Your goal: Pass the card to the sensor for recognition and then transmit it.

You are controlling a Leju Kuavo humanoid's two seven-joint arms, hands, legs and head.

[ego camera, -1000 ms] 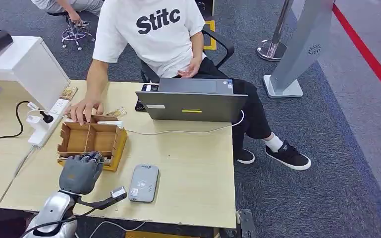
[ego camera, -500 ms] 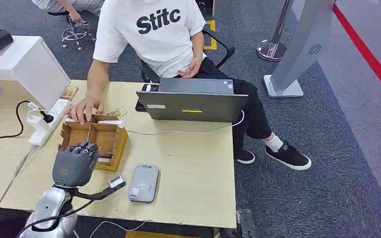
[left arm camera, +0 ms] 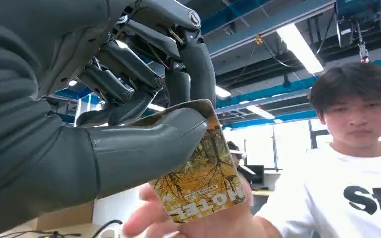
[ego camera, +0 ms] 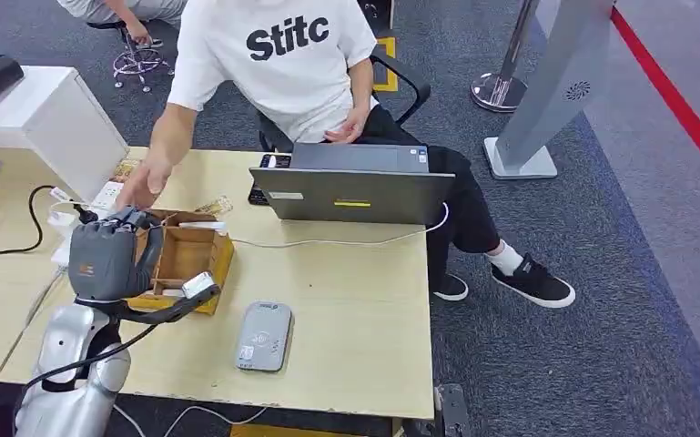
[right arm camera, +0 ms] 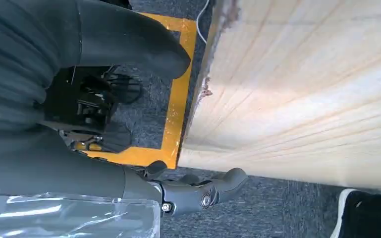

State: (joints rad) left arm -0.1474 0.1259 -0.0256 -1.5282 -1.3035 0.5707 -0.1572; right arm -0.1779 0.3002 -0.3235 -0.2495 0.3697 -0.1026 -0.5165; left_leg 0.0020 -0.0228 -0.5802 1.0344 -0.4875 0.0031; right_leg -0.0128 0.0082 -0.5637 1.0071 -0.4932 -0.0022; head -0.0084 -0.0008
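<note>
The left robot hand [ego camera: 102, 259] is raised above the near-left part of the desk [ego camera: 355, 300], over the cardboard divider box [ego camera: 191, 258]. In the left wrist view it grasps a hotel key card [left arm camera: 203, 176], pinched between the thick grey thumb [left arm camera: 143, 148] and the darker fingers [left arm camera: 193, 64] behind it. The card bears a golden foliage print and the word "HOTEL", which reads upside down in that turned view. It sticks out past the thumb tip with most of its face free, a hold that leaves a flat side clear to present to a reader.

Just beyond the card, a person's hand [left arm camera: 188, 223] reaches up towards it with fingers spread; from the wrist view it seems close to the card's free end, though whether it touches cannot be told. From the head view the same person's hand [ego camera: 143, 177] stretches over the far-left side of the desk, just behind the robot hand, so the card appears to sit between the two hands, as for a handover.

The grey card sensor [ego camera: 264, 335] lies flat on the desk, nearer the front edge and to the right of the box, well apart from the raised card. A laptop [ego camera: 353, 187] stands further back, and a white power strip [ego camera: 86, 218] lies at the left.

The right robot hand [right arm camera: 198, 191] hangs below the desk's edge beside the carpet; its fingers look loosely bent with nothing in them, and it is released.
</note>
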